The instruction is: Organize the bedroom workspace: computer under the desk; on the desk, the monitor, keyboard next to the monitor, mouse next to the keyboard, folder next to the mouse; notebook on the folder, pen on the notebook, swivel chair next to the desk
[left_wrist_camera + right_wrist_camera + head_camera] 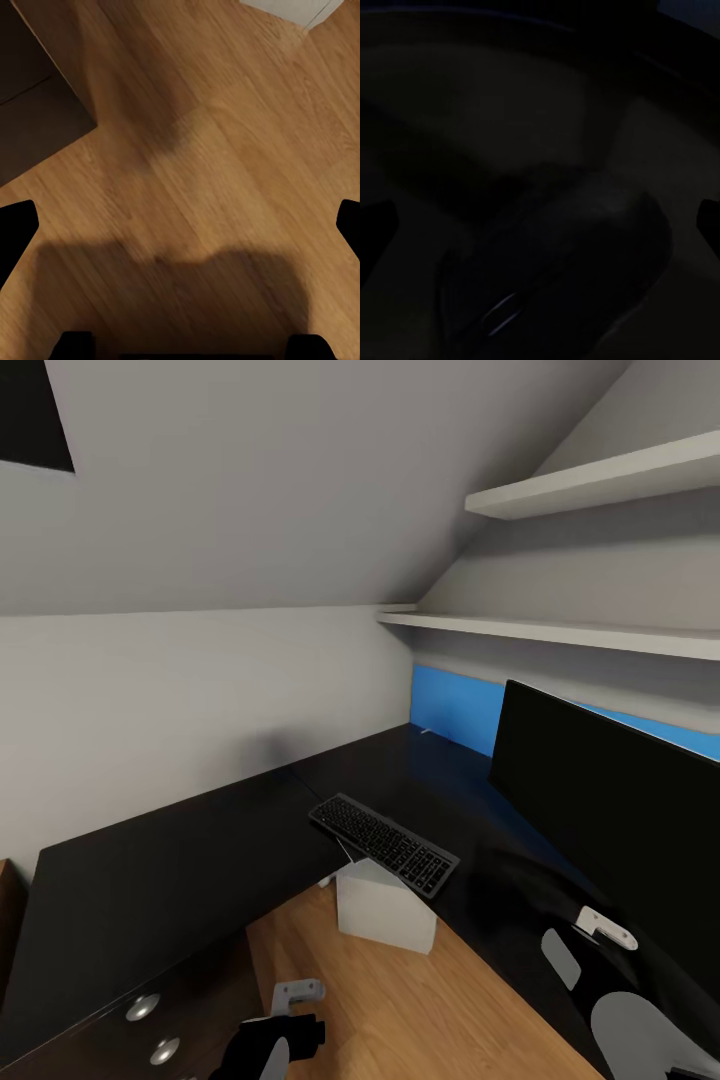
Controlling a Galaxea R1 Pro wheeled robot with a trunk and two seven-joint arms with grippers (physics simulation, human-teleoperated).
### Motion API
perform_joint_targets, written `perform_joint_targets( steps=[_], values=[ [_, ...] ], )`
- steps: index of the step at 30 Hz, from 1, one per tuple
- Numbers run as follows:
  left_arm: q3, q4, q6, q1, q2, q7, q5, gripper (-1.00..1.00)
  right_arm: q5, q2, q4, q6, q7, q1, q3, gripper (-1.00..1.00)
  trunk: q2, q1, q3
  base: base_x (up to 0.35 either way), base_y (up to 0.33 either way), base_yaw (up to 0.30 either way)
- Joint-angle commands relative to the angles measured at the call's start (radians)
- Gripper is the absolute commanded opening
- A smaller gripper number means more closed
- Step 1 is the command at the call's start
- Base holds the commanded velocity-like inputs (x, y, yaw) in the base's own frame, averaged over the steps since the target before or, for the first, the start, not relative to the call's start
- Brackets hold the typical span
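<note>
Hovering wide-jawed over the mouse (562,262), the right gripper (540,217) should pinch its smooth, light, slippery flanks; left jaws wide.

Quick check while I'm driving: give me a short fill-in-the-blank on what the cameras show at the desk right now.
1. The keyboard lies on the black ____.
2. The white computer stands on the wooden floor, below the ____.
3. The monitor screen is ____, showing no image.
4. Behind the monitor, the wall panel is coloured ____.

Missing words: desk; keyboard; dark; blue
</note>
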Motion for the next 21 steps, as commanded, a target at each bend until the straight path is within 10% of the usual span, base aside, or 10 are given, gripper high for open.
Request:
perform_joint_targets(
  steps=[1, 21],
  values=[
    [-0.002, -0.001, 0.003, -0.001, 0.0, 0.009, 0.01, 1.0, -0.005, 0.0, -0.002, 0.005, -0.004, 0.0, 0.001, 1.0, -0.001, 0.0, -0.001, 0.012, 0.0, 0.0],
    [-0.002, -0.001, 0.001, 0.0, 0.0, 0.009, 0.01, 1.0, -0.005, -0.001, 0.001, 0.008, -0.003, 0.0, 0.001, 1.0, -0.001, 0.0, -0.001, 0.001, 0.0, 0.0]
  ],
)
